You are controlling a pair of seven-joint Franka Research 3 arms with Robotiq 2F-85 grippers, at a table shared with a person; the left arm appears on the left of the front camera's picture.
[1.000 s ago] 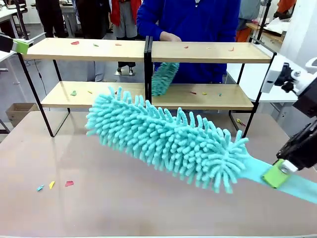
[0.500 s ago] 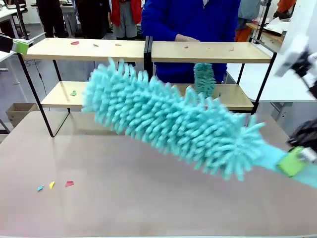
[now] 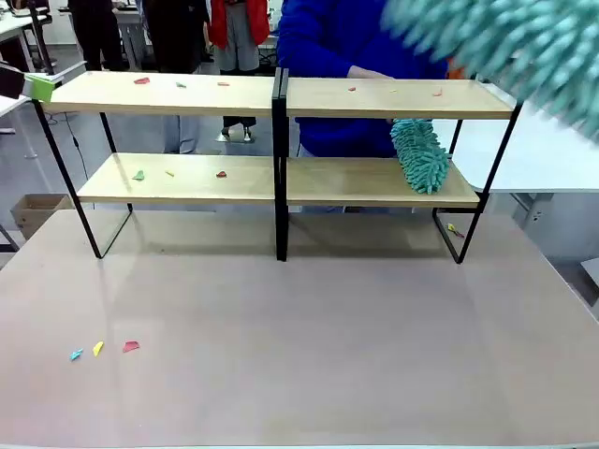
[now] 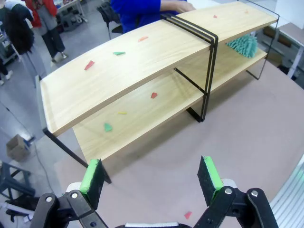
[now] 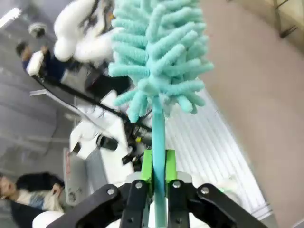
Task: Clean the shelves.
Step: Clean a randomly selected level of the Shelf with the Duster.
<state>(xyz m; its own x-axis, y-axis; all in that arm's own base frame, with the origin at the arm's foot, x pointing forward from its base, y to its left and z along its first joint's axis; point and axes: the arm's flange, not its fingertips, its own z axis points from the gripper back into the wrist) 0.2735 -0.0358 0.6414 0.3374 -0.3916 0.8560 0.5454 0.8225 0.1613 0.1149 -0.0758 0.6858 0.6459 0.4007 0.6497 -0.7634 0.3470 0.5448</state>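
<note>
A wide two-tier set of shelves with pale wooden boards on a thin black frame stands toward the far side of a beige desk. A person in a blue top stands behind it with a hand resting at the back edge of the upper board.

A small teal fluffy duster sits on the right half of the lower board, near its right end. Small coloured paper scraps lie scattered on both boards. On the left half of the lower board there is a green, a yellow and a red one. Three more scraps, blue, yellow and red, lie together on the desk near its front left.

A second, larger teal duster is raised high at the upper right of the front view, blurred and well above the shelves. The right gripper has its jaws clamped tight on this duster's thin teal handle, just below the fluffy head.

The left gripper hangs above the left end of the shelves, looking down along both boards. Its jaws stand wide apart and hold nothing.
</note>
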